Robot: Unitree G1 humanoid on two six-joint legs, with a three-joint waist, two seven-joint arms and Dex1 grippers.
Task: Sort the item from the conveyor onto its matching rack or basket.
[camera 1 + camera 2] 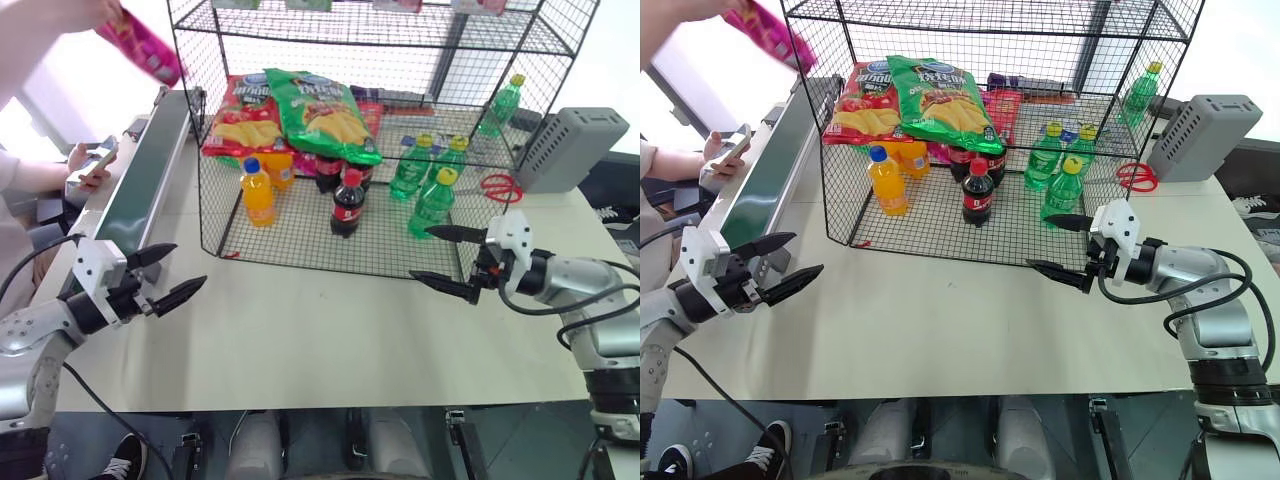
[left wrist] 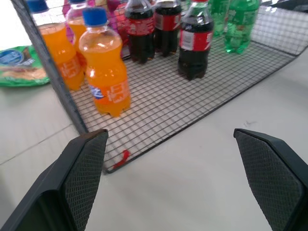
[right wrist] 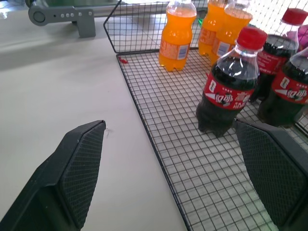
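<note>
Reaching early risks a clash: a person's hand (image 1: 75, 12) holds the pink chip bag (image 1: 143, 47) above the conveyor (image 1: 140, 175), beside the rack (image 1: 190, 60), while left gripper (image 1: 165, 276) and right gripper (image 1: 447, 258) wait spread, empty.

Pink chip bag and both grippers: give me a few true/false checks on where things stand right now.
1. The pink chip bag lies on the conveyor. False: a person's hand holds it in the air above the belt.
2. Both grippers are open and hold nothing. True: left gripper, right gripper.
3. The green chip bag lies inside the wire rack. True.
4. The right gripper grips a cola bottle. False: it hovers in front of the rack, apart from the bottles.
5. The orange soda bottles stand upright. True.
</note>
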